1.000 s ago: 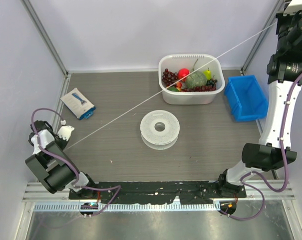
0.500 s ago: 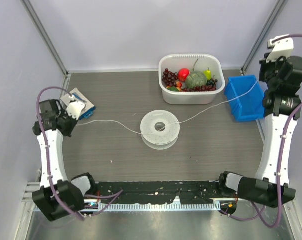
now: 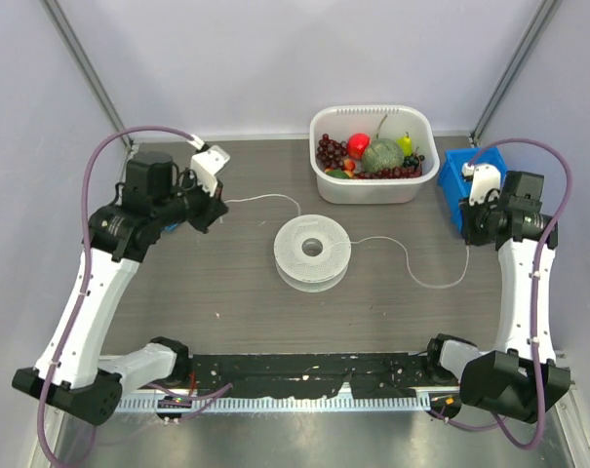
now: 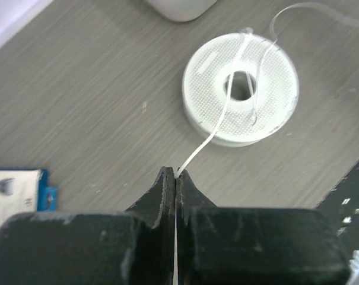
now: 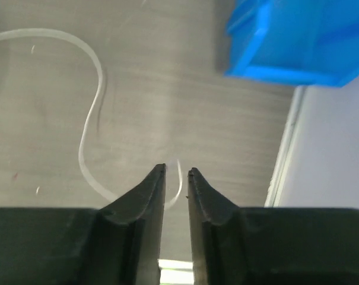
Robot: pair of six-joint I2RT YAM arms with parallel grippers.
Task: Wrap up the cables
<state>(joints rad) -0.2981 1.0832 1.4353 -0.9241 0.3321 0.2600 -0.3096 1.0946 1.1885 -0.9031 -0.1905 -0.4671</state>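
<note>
While the left gripper (image 4: pixel 176 173) is pinching the thin white cord (image 4: pixel 218 127) between closed jaws, the right gripper (image 5: pixel 177 172) is standing narrowly parted, slack cord lying just beyond its tips, apparently ungripped. The cord is crossing the translucent spool (image 3: pixel 312 251), trailing toward 10 and 3 o'clock. Recommendation: re-grip the slack end, keeping tension while winding. The blue-and-white packet (image 4: pixel 13 190) is showing no legible print.

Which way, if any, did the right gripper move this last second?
Yes. The right gripper came from beyond the blue bin to its near left corner.
</note>
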